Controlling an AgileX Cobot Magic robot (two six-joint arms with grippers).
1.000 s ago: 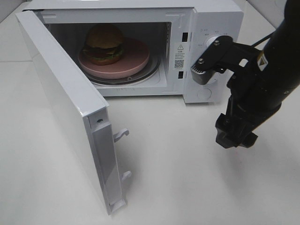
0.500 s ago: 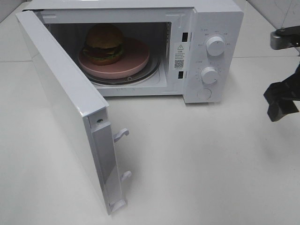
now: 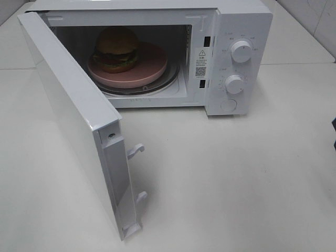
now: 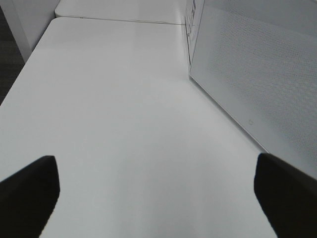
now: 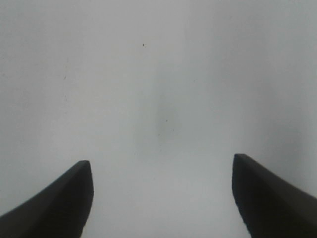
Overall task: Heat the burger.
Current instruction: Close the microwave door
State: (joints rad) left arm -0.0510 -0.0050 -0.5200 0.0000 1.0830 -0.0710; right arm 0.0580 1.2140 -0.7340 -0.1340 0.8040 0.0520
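The burger (image 3: 116, 49) sits on a pinkish round plate (image 3: 149, 68) inside the white microwave (image 3: 239, 31), on the left half of the plate. The microwave door (image 3: 73, 113) stands wide open, swung toward the front left. Only a dark bit of my right gripper shows at the right edge of the exterior high view. In the left wrist view my left gripper (image 4: 156, 191) is open over bare white table, with the microwave's open door beside it. My right gripper (image 5: 161, 191) is open in the right wrist view, with only plain white surface between its dark fingertips (image 5: 64, 198).
Two white knobs (image 3: 241, 51) and a round button (image 3: 228, 105) sit on the microwave's control panel at the right. Door latch hooks (image 3: 135, 151) stick out from the open door's edge. White table (image 3: 236, 184) spreads in front of the microwave.
My right arm has pulled away from the control panel to the right and almost left the exterior high view. The burger, plate and door have not moved.
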